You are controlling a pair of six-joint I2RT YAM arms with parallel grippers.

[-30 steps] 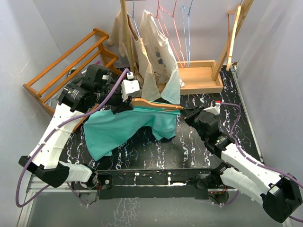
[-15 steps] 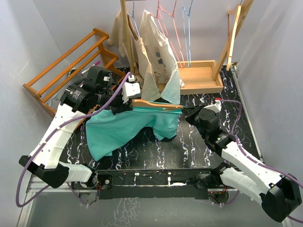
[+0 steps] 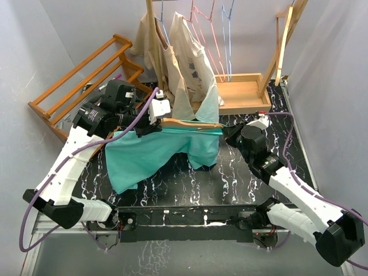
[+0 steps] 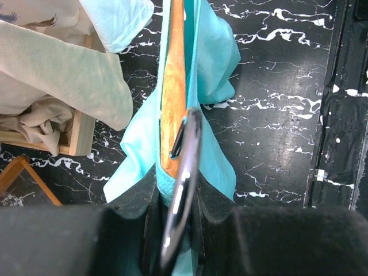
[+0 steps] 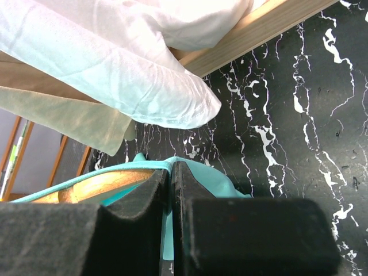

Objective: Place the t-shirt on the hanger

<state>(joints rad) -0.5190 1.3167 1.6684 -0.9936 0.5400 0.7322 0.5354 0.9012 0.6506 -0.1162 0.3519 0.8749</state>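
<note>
The left gripper (image 3: 150, 130) was clamped on the near end of the wooden hanger (image 3: 190, 122). Its jaws pinched the teal cloth at the wood, with the metal hook (image 4: 184, 150) sticking up free in front of them. From there the hanger ran roughly level toward 3 o'clock, held up above the black marbled table (image 3: 247, 184).

At that far end the right gripper (image 3: 226, 133) was closed tight, its jaws pressed together on an edge of the t-shirt (image 3: 149, 158) just beside the hanger's tip.

The t-shirt was draped along the hanger (the wood showed bare along the top, so whether either arm of the hanger sat inside the garment could not be told). Most of the cloth hung and trailed toward 7 o'clock, down to the table.

Compared with a second before, the right gripper had shifted a little toward 12 o'clock. The hanger and the right side of the cloth had risen slightly with it, while the left gripper had barely moved. This suggested the shirt was being drawn taut along the hanger, the task only partly done, with the trailing side not yet settled.

Beyond, at 12 o'clock, cream shirts (image 3: 192, 63) hung above a wooden tray (image 3: 247, 95).
</note>
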